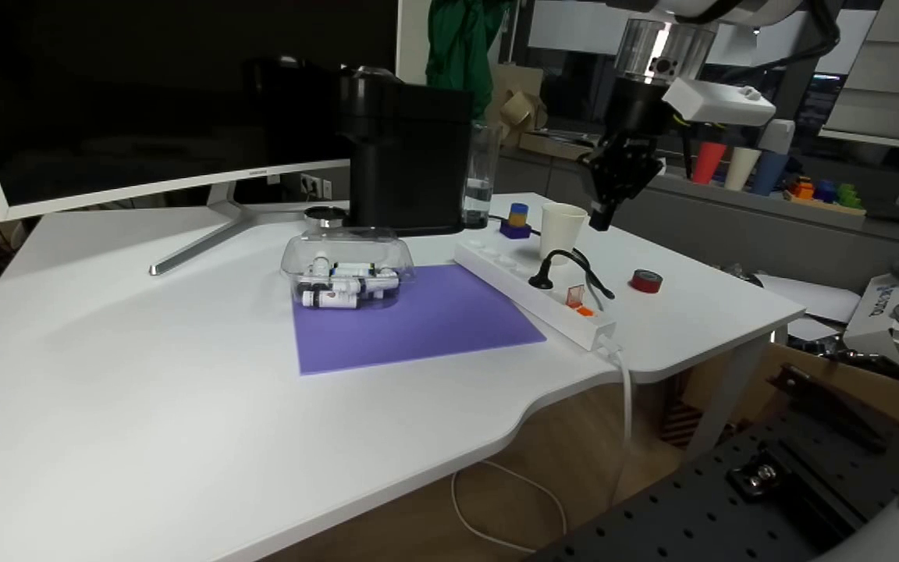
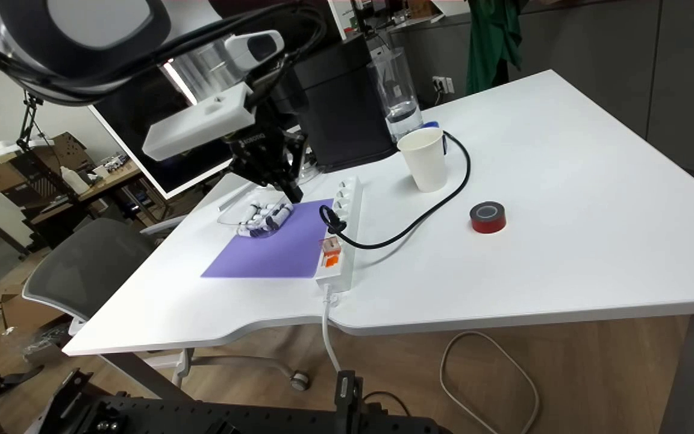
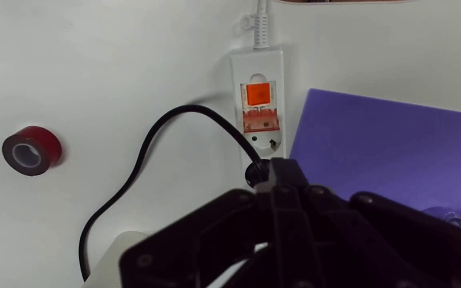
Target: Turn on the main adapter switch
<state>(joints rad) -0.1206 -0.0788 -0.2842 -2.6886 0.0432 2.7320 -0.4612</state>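
Note:
The main adapter, a long white power strip, lies on the table in both exterior views [image 1: 526, 293] [image 2: 352, 208] and in the wrist view [image 3: 256, 64]. Its orange switch [image 3: 258, 94] sits near the cable end and shows small in both exterior views [image 1: 585, 311] [image 2: 331, 261]. A clear red flap [image 3: 261, 120] stands raised beside the switch. A black plug [image 3: 254, 173] with a looped cord sits in a socket. My gripper [image 3: 280, 176] is shut and empty, its fingertips together. It hangs in the air above the strip [image 1: 602, 218] [image 2: 291, 191] and partly hides the plug in the wrist view.
A white cup [image 1: 561, 226] stands beside the strip's far half. A red tape roll [image 2: 487, 218] lies to one side. A purple sheet [image 1: 418, 328] borders the strip, with a clear box of small bottles [image 1: 348, 269] on it. A black machine [image 1: 410, 156] stands behind.

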